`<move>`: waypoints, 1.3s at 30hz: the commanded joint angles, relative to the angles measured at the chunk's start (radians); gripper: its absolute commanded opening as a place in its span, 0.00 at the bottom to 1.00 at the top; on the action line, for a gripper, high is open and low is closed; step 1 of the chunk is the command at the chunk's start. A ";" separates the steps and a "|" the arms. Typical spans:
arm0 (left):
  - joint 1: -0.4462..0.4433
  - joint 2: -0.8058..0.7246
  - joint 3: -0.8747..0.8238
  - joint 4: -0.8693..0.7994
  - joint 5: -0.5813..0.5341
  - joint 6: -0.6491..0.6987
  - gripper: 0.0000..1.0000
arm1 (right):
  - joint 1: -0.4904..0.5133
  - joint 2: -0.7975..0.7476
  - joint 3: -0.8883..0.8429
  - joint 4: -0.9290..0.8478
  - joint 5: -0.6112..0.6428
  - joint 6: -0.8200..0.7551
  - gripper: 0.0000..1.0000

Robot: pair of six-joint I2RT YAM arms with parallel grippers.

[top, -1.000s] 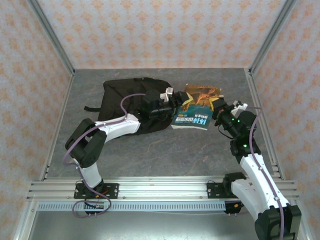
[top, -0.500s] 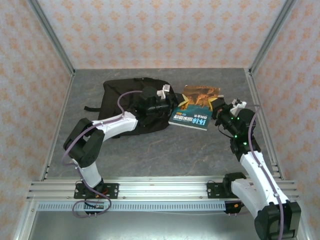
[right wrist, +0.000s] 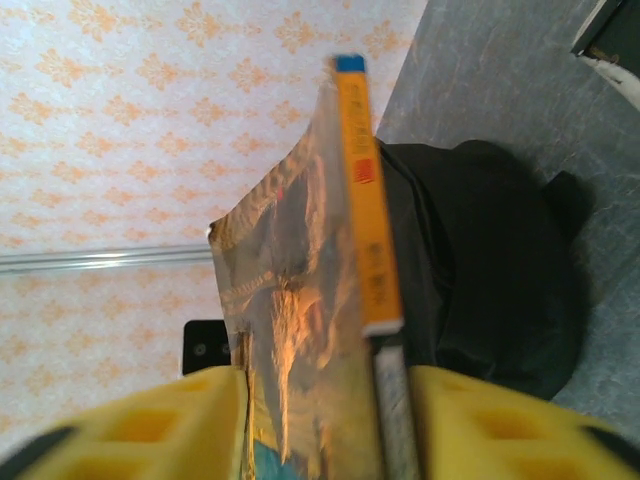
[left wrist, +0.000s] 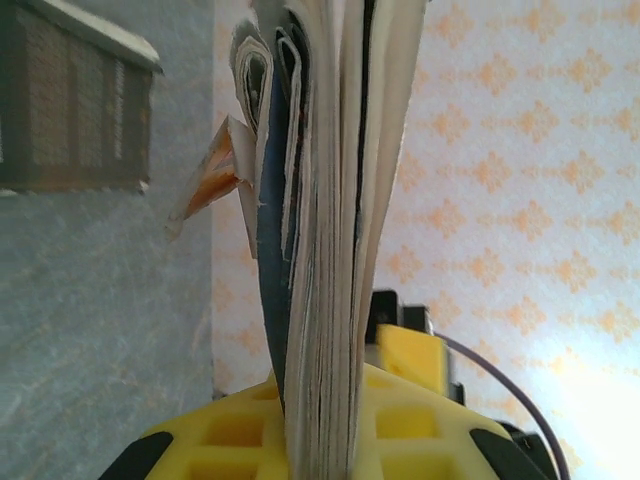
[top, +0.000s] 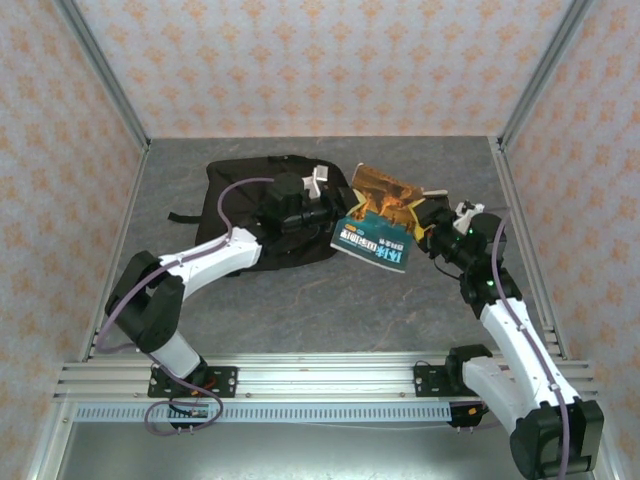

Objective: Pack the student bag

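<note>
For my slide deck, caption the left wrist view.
Left tool clamps a thick, white-paged paper book stack edge-on before orange-patterned wallpaper.

Backpack (top: 225, 215) black. Book (top: 375, 240) cover teal with white lettering, orange-brown picture, spine orange. Table (top: 300, 300) mottled grey. Walls (top: 300, 60) pale pink, orange floral repeat. Arms (top: 205, 258) white and black.

You have the book (top: 375, 238) tilted (teal cover up) between both pincers: left gripper (top: 330, 205) at one edge, right gripper (top: 427, 224) at the opposite edge. The student bag (top: 235, 200) lies under the left gripper.
</note>
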State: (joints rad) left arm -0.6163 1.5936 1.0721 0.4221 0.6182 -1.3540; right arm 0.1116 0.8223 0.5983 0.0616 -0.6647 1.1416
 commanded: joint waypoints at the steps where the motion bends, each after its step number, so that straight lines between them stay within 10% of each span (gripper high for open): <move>1: -0.003 -0.126 -0.037 0.011 -0.239 0.029 0.00 | 0.006 -0.051 0.048 -0.058 0.050 -0.068 0.95; 10: -0.050 -0.255 -0.145 0.055 -0.853 -0.150 0.00 | 0.138 -0.093 -0.049 0.182 0.214 0.048 1.00; 15: -0.083 -0.179 -0.121 0.137 -0.891 -0.243 0.00 | 0.305 -0.063 -0.081 0.346 0.406 0.071 1.00; 28: -0.143 -0.119 -0.073 0.166 -0.906 -0.246 0.00 | 0.442 0.252 0.034 0.550 0.427 0.184 0.96; 34: -0.148 -0.113 -0.074 0.154 -0.905 -0.244 0.00 | 0.466 0.325 0.050 0.619 0.429 0.206 0.65; 39: -0.149 -0.094 -0.066 0.153 -0.875 -0.232 0.00 | 0.468 0.310 0.061 0.546 0.488 0.156 0.20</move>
State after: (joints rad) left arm -0.7586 1.4956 0.9627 0.5030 -0.2684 -1.5929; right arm 0.5709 1.1496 0.6159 0.5880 -0.2161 1.3193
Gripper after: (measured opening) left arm 0.137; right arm 0.256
